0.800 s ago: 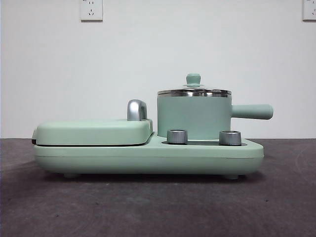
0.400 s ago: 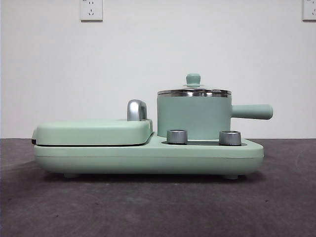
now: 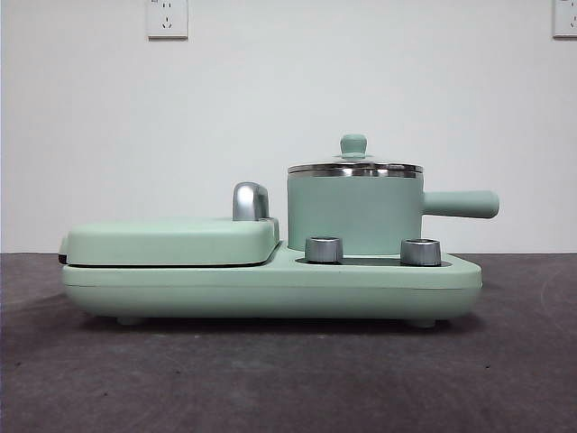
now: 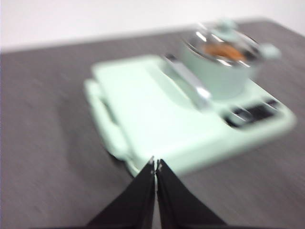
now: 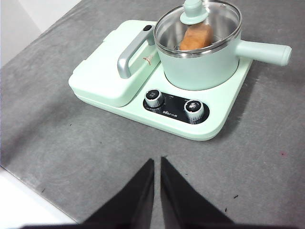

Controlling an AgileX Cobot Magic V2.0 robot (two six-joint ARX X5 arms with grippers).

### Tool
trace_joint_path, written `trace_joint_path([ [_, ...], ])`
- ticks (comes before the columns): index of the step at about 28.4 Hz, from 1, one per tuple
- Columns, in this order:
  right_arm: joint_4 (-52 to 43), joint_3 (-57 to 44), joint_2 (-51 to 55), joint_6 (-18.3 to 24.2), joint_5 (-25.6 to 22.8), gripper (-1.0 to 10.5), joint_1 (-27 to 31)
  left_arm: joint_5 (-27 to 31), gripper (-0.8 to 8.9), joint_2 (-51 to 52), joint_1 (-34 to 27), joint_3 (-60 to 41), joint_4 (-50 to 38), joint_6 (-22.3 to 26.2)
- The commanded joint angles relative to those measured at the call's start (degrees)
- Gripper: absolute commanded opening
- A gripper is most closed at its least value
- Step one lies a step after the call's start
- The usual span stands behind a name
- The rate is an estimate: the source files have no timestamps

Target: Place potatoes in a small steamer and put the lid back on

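Your potato [image 5: 196,36] sits inside the small steamer [image 5: 200,67] under the lid [image 5: 198,26], well beyond both pincers. Your left pincer [image 4: 156,167] and right pincer [image 5: 157,164] are pressed closed, holding nothing above the desk [image 5: 71,157].

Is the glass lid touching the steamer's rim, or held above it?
Touching. In the front view the lid sits flush on the small steamer with no gap; the right wrist view shows it seated too.

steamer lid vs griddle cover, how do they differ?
The lid is a round glass disc with a steel rim; the griddle cover is flat, roughly rectangular and opaque mint green. The lid has a small mint knob; the griddle cover has a long chrome handle. The potato shows through the lid; nothing shows through the griddle cover. Both are closed on the same appliance.
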State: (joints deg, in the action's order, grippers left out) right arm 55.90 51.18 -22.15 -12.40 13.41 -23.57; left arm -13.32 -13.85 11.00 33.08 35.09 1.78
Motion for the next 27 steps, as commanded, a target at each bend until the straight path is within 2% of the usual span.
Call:
trace_joint_path([
  [1, -0.6, 0.6, -0.2, -0.2, 0.0, 0.2, -0.2, 0.2, 0.06, 2.4, -2.9, -8.4, -13.6, 1.2],
  [3, -0.6, 0.6, -0.2, -0.2, 0.1, 0.2, -0.2, 0.2, 0.06, 4.1, -5.1, -14.9, -20.9, 1.2],
  [5, -0.6, 0.6, -0.2, -0.2, 0.1, 0.2, -0.2, 0.2, 0.06, 5.6, -6.5, -19.6, -24.2, 1.2],
  [7, -0.6, 0.6, -0.2, -0.2, 0.1, 0.2, -0.2, 0.3, 0.06, 7.2, -7.3, -23.3, -24.1, 0.8],
  [9, -0.6, 0.6, -0.2, -0.2, 0.0, 0.2, -0.2, 0.4, 0.06, 8.7, -7.7, -26.2, -24.1, -3.4],
  [11, -0.6, 0.6, -0.2, -0.2, 0.1, 0.2, -0.2, 0.4, 0.06, 9.9, -7.7, -28.1, -24.0, -5.3],
  [22, -0.6, 0.6, -0.2, -0.2, 0.1, 0.2, -0.2, 0.4, 0.06, 13.7, -7.7, -30.5, -24.4, -5.6],
  [27, -0.6, 0.6, -0.2, -0.2, 0.1, 0.2, -0.2, 0.5, 0.06, 13.7, -7.7, -32.2, -26.7, -7.2],
])
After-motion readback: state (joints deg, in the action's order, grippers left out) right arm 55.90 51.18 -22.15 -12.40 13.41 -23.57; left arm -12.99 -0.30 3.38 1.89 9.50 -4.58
